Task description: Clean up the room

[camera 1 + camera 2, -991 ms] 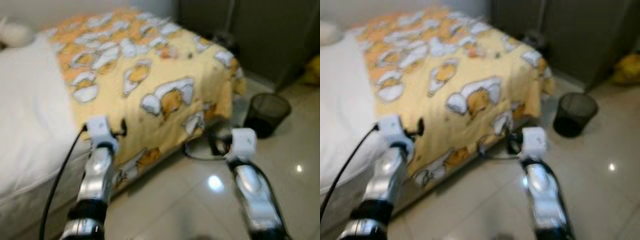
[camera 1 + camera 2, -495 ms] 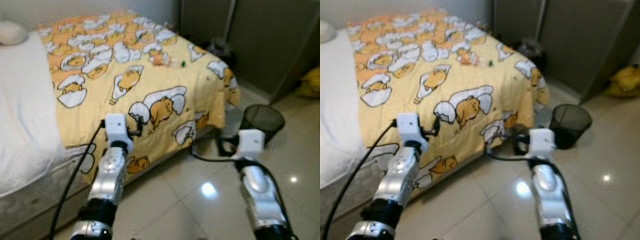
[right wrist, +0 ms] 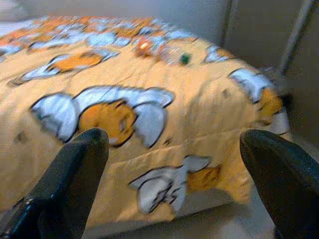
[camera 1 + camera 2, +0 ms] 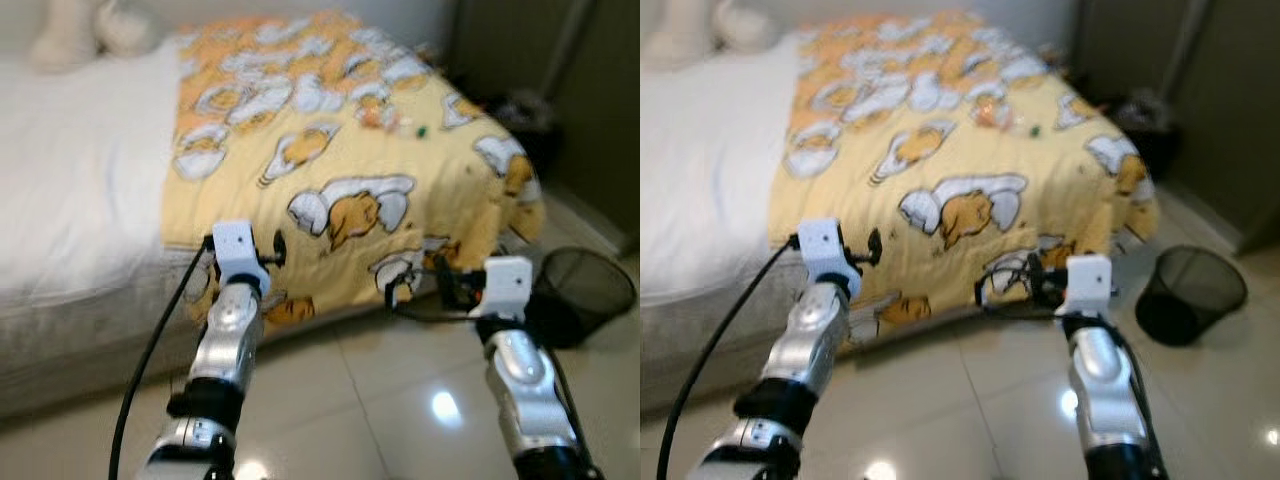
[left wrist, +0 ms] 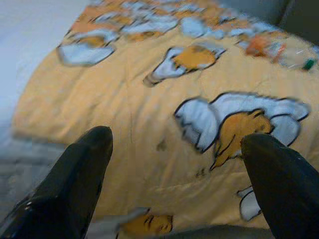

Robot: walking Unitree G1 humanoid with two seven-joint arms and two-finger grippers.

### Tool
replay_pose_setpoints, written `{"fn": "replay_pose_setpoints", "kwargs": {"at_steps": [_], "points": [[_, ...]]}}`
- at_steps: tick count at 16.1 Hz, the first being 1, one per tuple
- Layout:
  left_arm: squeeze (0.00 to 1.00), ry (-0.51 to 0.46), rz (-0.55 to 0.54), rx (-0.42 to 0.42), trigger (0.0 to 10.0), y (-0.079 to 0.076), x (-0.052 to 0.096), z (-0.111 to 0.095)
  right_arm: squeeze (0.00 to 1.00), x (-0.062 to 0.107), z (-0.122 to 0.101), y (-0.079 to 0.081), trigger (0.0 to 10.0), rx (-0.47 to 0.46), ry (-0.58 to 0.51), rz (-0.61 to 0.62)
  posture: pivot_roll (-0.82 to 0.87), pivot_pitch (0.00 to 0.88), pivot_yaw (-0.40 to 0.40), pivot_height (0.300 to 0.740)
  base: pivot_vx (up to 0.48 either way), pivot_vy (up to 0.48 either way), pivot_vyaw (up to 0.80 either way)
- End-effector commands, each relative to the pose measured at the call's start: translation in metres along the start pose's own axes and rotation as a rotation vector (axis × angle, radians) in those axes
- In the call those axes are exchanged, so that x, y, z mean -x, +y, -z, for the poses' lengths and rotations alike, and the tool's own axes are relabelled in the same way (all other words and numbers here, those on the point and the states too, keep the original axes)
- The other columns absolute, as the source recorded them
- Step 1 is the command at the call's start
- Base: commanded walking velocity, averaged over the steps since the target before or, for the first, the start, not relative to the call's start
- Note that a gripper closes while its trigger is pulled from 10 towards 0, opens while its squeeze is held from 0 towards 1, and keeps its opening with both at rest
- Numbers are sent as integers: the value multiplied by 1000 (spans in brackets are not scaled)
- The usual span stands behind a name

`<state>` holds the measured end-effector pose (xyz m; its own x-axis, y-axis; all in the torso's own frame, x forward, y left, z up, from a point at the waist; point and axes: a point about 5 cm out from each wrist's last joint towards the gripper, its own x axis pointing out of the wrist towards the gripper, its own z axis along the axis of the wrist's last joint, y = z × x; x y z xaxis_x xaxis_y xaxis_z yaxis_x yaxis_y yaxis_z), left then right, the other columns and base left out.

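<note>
Yellow blanket covers the bed ahead of us, draped over its foot toward the tiled floor. We hold both silver arms forward and low, elbows bent. Our left end effector is spread wide, empty, aimed at the blanket's hanging edge; our right end effector is equally wide and empty. A small bottle lies on the blanket's far part. A black bin stands on the floor beside the bed's foot.
</note>
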<state>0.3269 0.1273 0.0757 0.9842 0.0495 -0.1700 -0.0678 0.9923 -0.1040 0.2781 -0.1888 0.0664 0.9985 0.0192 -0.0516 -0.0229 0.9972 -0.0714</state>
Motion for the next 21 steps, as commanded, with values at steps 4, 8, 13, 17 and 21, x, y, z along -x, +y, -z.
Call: {"fn": "replay_pose_setpoints", "kwargs": {"at_steps": [4,8,13,17,21], "points": [[0,10,15,-23,10000,-7,-4,0,24,-3,-2,0,10000,6,-10,-5,-207,0,97,740,0,-480,464],[0,-100,152,-131,10000,-28,-4,-16,0,-4,0,-1,10000,13,1,14,-199,0,92,740,0,-240,350],[0,-133,214,-110,10000,-36,-3,-23,0,-9,-2,6,10000,27,-5,-3,-196,0,97,740,456,0,0],[0,-114,220,-80,10000,-34,-3,-19,0,-10,0,9,10000,18,-2,-6,-195,0,97,740,480,0,0],[0,-112,218,-77,10000,-33,-3,-18,0,-9,2,8,10000,15,7,-10,-198,0,90,740,480,0,0]]}}
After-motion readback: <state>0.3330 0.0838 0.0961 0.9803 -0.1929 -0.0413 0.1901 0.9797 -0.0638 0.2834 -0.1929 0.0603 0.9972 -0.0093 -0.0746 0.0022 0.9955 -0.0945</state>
